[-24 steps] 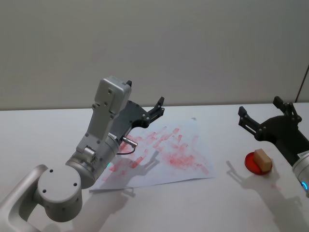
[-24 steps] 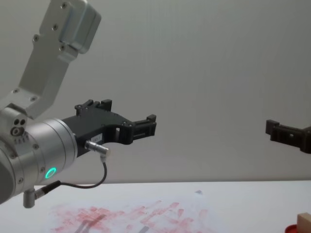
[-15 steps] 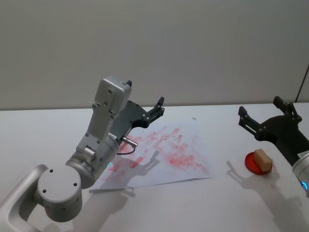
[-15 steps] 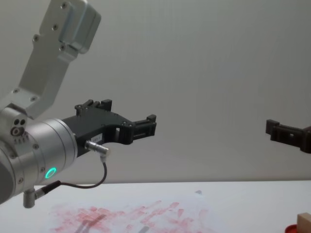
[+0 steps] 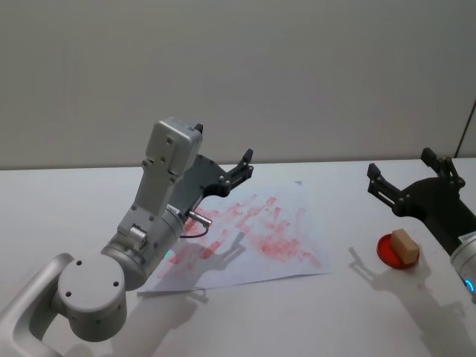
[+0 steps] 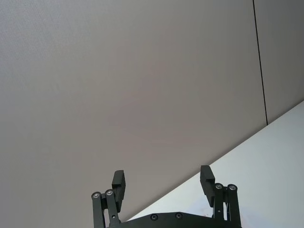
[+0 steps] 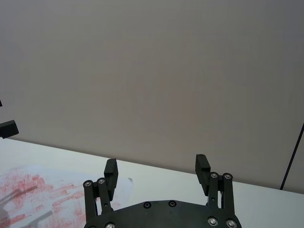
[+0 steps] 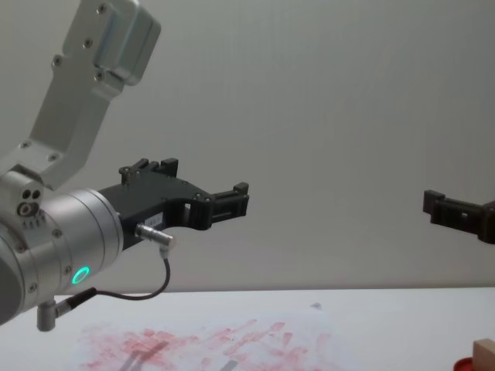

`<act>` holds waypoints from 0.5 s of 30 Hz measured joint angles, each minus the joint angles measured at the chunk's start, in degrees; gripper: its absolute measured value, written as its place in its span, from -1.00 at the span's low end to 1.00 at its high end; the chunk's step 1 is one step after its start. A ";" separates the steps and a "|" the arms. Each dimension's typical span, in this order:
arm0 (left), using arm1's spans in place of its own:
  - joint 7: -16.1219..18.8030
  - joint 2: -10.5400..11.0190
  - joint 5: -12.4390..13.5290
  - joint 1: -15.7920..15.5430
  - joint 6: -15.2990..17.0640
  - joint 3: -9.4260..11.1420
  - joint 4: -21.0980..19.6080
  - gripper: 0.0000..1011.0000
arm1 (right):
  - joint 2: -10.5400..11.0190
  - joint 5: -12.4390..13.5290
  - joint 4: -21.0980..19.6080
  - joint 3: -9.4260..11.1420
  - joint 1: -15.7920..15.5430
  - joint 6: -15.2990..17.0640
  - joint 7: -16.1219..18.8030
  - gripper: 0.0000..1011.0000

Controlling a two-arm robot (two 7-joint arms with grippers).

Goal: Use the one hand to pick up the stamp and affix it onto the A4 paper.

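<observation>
- The stamp (image 5: 404, 246) sits on the red pad (image 5: 388, 253) at the right of the table (image 5: 297, 320), clear of the paper.
- The right gripper (image 5: 400, 167) hangs in the air above and behind the stamp, with its fingers spread and empty.
- The paper (image 5: 253, 238) lies flat mid-table, covered in red prints.
- The left gripper (image 6: 162, 176) hangs over the paper's far left part, its fingers also apart and holding nothing.

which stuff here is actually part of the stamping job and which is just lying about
For the job:
- the stamp
- the red pad under the stamp
- the A4 paper
- the right gripper, open, raised near the stamp

Just there:
- the white table
- the left gripper, open, raised over the paper
</observation>
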 joint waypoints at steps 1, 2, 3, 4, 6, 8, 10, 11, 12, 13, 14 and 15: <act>0.00 0.00 0.00 0.00 0.00 0.00 0.00 0.98 | 0.00 0.00 0.00 0.00 0.00 0.00 0.00 0.98; 0.00 0.00 0.00 0.00 0.00 0.00 0.00 0.98 | 0.00 0.00 0.01 0.00 0.00 0.00 0.00 0.98; 0.00 0.00 0.00 0.00 0.00 0.00 0.00 0.98 | 0.00 0.00 0.01 0.00 0.00 0.00 0.00 0.98; 0.00 0.00 0.00 0.00 0.00 0.00 0.00 0.98 | 0.00 0.00 0.02 0.00 0.00 0.00 0.00 0.98; 0.00 0.00 0.00 0.00 0.00 0.00 0.00 0.98 | 0.00 0.00 0.03 0.00 0.00 0.00 0.00 0.98; 0.00 0.00 0.00 0.00 0.00 0.00 0.00 0.98 | 0.00 0.00 0.03 0.00 0.00 0.00 0.00 0.98; 0.00 0.00 0.00 0.00 0.00 0.00 0.00 0.98 | 0.01 0.00 0.03 0.00 0.00 0.00 0.00 0.98; 0.00 0.00 0.00 0.00 0.00 0.00 0.00 0.98 | 0.01 0.00 0.03 0.00 0.00 0.00 0.00 0.98; 0.00 0.00 0.00 0.00 0.00 0.00 0.00 0.98 | 0.00 0.00 0.03 0.00 0.00 0.00 0.00 0.98; 0.00 0.00 0.00 0.00 0.00 0.00 0.00 0.98 | 0.00 0.00 0.04 0.00 0.00 0.00 0.00 0.98; 0.00 0.00 0.00 0.00 0.00 0.00 0.00 0.98 | 0.00 0.00 0.03 0.00 0.00 0.00 0.00 0.98; 0.00 0.00 0.00 0.00 0.00 0.00 0.00 0.98 | 0.00 0.00 0.03 0.00 0.00 0.00 0.00 0.98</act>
